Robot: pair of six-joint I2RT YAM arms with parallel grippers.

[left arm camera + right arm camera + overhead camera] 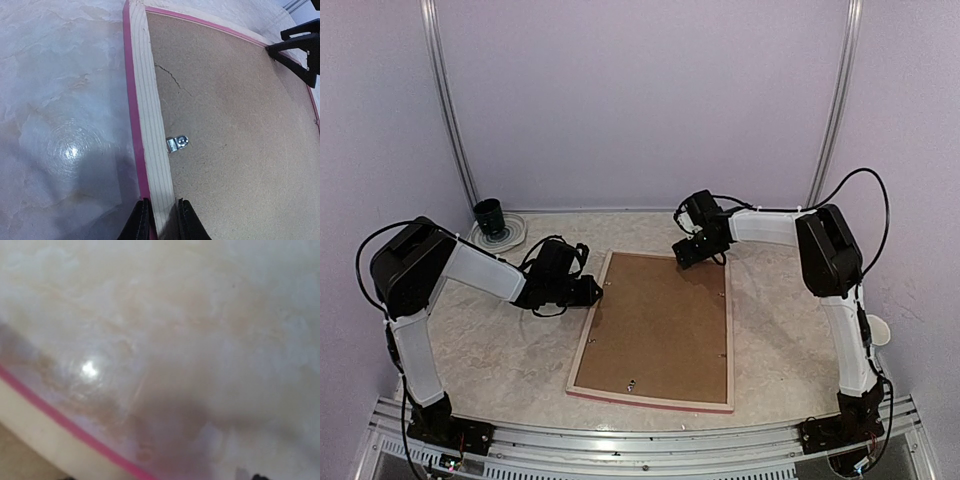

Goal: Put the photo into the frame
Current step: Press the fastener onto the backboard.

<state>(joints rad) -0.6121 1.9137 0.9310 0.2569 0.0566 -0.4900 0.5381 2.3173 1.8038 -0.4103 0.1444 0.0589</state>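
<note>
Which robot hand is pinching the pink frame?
The left gripper: its fingers squeeze the frame's pale wooden side rail. The right gripper hangs open by the far corner.

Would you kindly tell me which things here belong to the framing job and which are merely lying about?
Job: frame, face down; backing board in it; left pincer gripping its rail; right pincer, open.
Lying about: black cup on a saucer, back left.
</note>
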